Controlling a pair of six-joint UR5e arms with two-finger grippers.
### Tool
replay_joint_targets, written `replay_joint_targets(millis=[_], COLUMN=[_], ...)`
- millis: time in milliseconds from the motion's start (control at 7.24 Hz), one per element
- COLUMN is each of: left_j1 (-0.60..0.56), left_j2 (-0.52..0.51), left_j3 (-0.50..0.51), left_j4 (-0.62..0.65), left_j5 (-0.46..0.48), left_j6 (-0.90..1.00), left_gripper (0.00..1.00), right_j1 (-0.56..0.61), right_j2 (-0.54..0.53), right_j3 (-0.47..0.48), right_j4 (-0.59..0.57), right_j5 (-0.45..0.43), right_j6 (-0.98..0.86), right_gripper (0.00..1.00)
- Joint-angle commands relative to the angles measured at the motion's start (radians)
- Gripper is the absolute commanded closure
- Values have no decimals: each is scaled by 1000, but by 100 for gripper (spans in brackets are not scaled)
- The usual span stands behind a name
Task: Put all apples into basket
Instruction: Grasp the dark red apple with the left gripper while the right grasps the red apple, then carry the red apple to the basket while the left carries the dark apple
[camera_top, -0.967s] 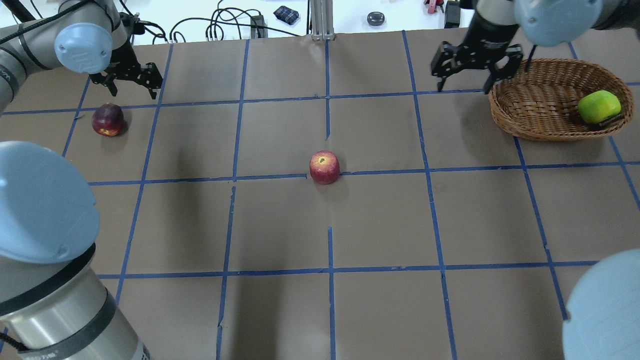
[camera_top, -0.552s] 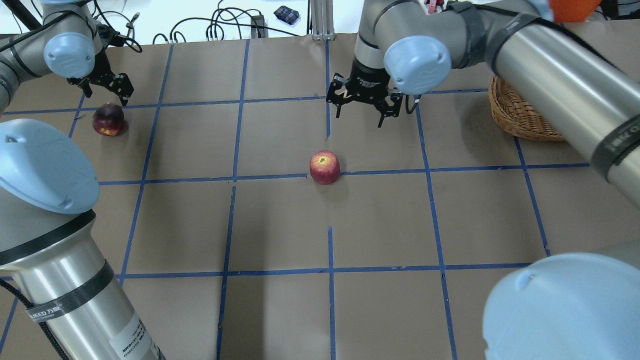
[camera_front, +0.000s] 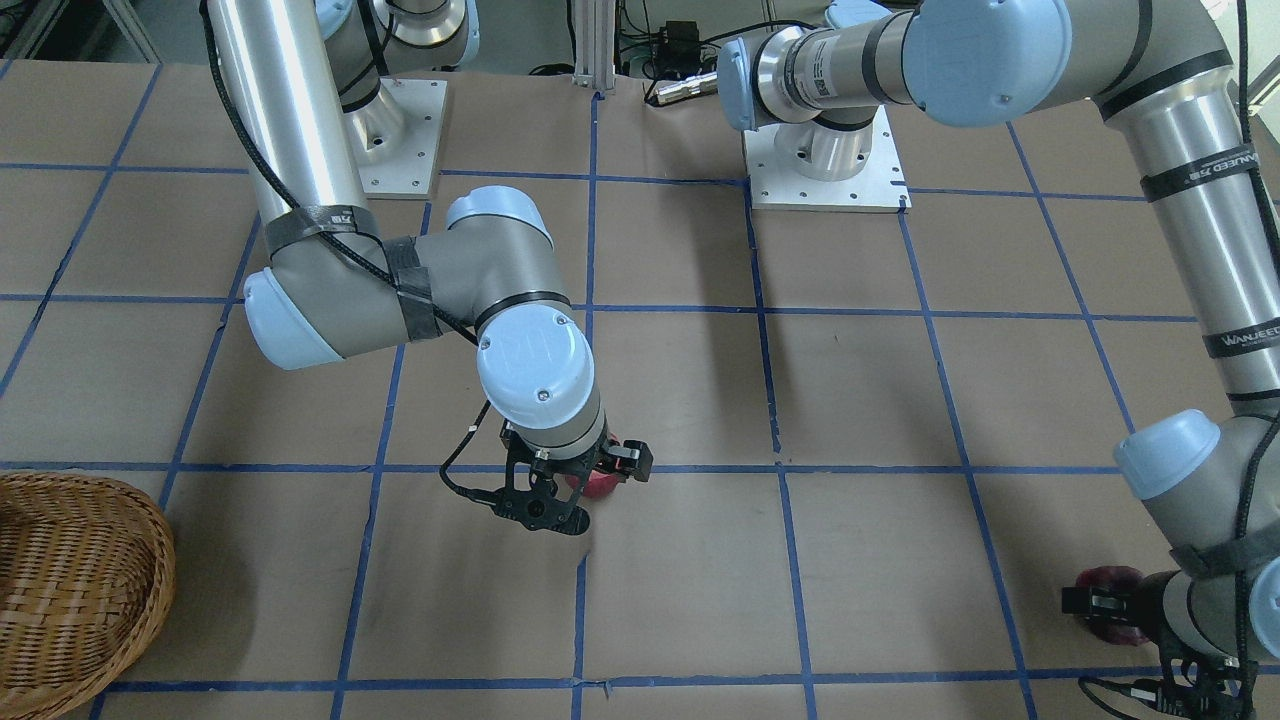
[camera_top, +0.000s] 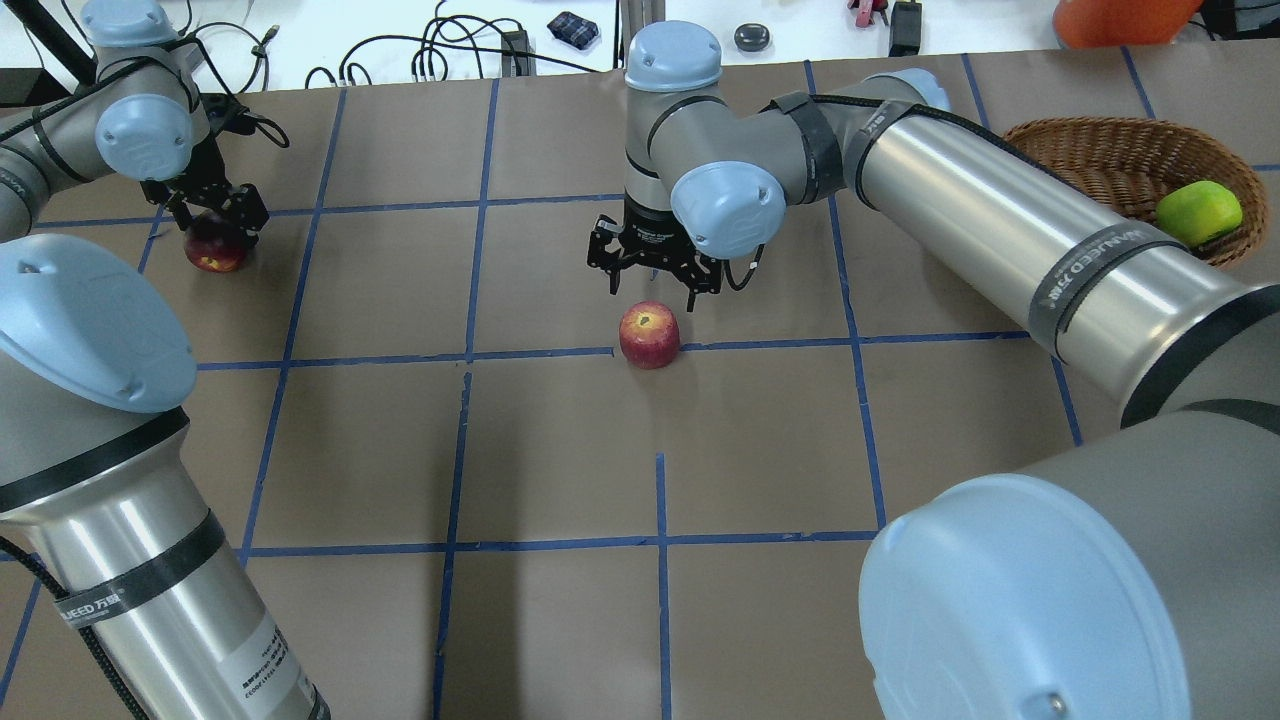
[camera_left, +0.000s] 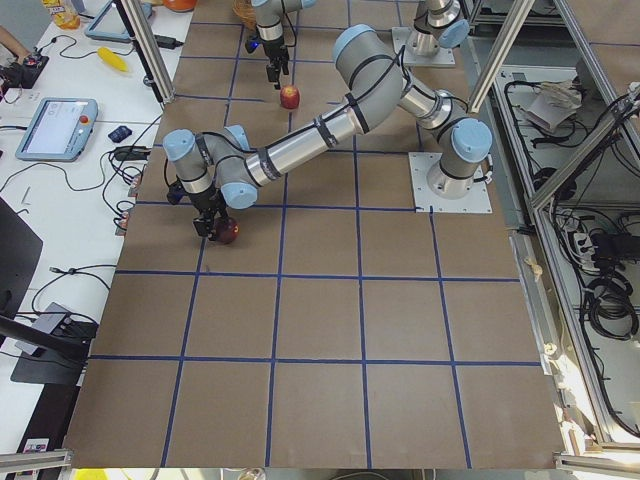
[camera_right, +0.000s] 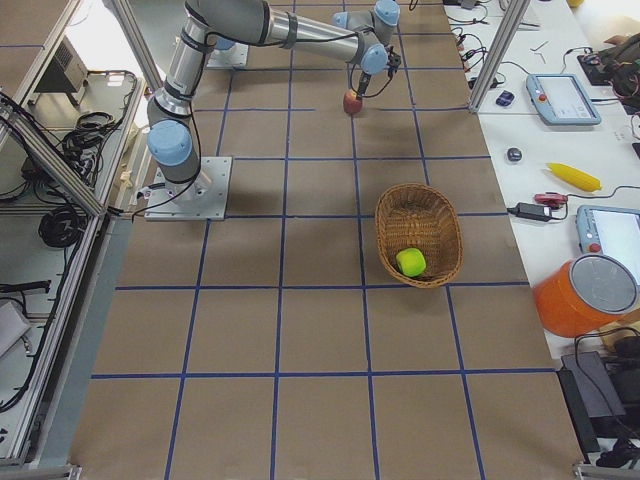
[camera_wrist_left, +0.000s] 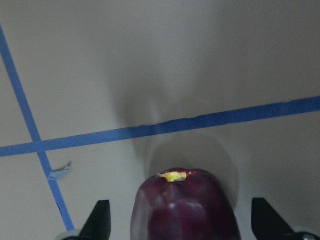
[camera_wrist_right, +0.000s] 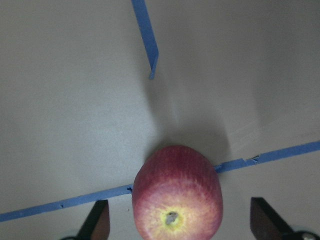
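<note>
The lime green apple (camera_top: 1198, 213) lies in the wicker basket (camera_top: 1100, 160) at the far right; both also show in the exterior right view, the apple (camera_right: 410, 262) in the basket (camera_right: 415, 220). The red apple (camera_top: 649, 334) sits at the table's middle. My right gripper (camera_top: 652, 280) is open just above and behind it, and its fingers (camera_wrist_right: 97, 222) stand either side of the apple (camera_wrist_right: 177, 194). The maroon apple (camera_top: 213, 248) sits at the far left. My left gripper (camera_top: 213, 215) is open over it, with the fingers (camera_wrist_left: 100, 220) flanking the apple (camera_wrist_left: 184, 207).
Brown paper with blue tape lines (camera_top: 660, 540) covers the table. Cables (camera_top: 440, 50) and small items lie beyond the far edge. An orange container (camera_right: 585, 295) and a banana (camera_right: 574, 176) are on the side bench beyond the basket.
My right arm has swung from the basket to the table's middle, over the red apple. My left gripper has moved down onto the maroon apple. Both grippers stayed open.
</note>
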Motion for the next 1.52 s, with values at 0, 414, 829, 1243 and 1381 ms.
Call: replay_joint_targets(millis=[0,414,829,1243,1381], left_j1=[13,-20,-103,-270,-350], left_j2=[1,62,188,288,310], left_j3=[1,-4,-173,-284,-307], left_j4=[-32,-176,-227,-221,-221], left_j5=[6,-27,-178,-248,-286], left_j6=[10,-37,-280,-602,-743], left_gripper=[67,78,81,84,84], right_j1=[9,22,21,-43,-132], right_j2=[29,63,57,-60,-137], right_j3=[1,6,84,73,73], right_j4=[-1,0,-96,-5,102], right_j5=[-1,-1,-13,-28,-33], right_j6=[-3,-3,-14,-41,-117], right_gripper=[0,0,58,100,100])
